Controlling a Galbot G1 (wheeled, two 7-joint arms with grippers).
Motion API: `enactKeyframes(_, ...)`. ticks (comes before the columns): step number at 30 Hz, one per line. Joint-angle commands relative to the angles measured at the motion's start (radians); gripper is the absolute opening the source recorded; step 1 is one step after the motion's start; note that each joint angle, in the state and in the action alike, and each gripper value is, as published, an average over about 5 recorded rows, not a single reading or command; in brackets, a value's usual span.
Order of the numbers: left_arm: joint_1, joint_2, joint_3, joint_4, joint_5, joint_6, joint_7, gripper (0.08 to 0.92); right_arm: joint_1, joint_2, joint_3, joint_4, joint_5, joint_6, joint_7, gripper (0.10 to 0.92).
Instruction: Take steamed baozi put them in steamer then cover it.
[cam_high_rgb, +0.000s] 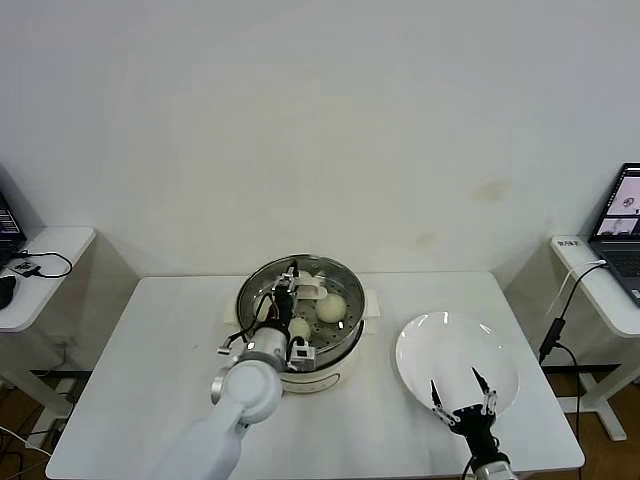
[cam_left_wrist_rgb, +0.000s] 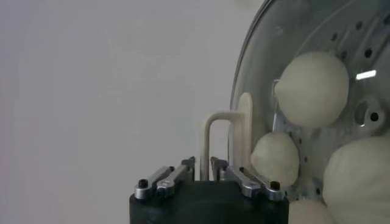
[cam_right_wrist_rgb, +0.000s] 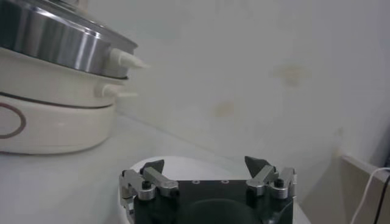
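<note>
The steamer stands at mid-table, shiny steel on a white base. The cover, clear glass, lies on it. Through the glass I see the steamed baozi on the perforated tray. In the left wrist view four baozi show under the lid. My left gripper is at the lid's cream bar handle. Its jaws stand a little apart on either side of one handle leg. My right gripper hangs wide open and empty over the white plate.
The plate lies right of the steamer with nothing on it. Side desks flank the table: one at left with cables, one at right with a laptop. A white wall stands close behind.
</note>
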Motion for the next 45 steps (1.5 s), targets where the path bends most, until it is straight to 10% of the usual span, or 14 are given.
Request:
enactKeyframes(1,0.159,0.068,-0.051,-0.211,-0.026,-0.002,-0.006,0.465,0.000,-0.002,-0.002,-0.001,-0.001,0.000,0.000,0.823)
enactKeyframes(13,0.560,0.086,-0.136,-0.574,-0.208,-0.083,-0.151,0.793,-0.003,-0.027,-0.018,-0.003,0.004,0.002,0.000,0.823)
enactKeyframes(21,0.884,-0.031,-0.543,-0.550,-1.167,-0.482,-0.492,0.823,0.002,-0.036,-0.032,-0.016,0.027,0.005,-0.001,0.823)
enactKeyframes(45,1.002,-0.074,-0.688,-0.216,-1.546,-0.678,-0.382,0.823,-0.064,-0.073,-0.065,0.045,0.117,-0.008,-0.020,0.823)
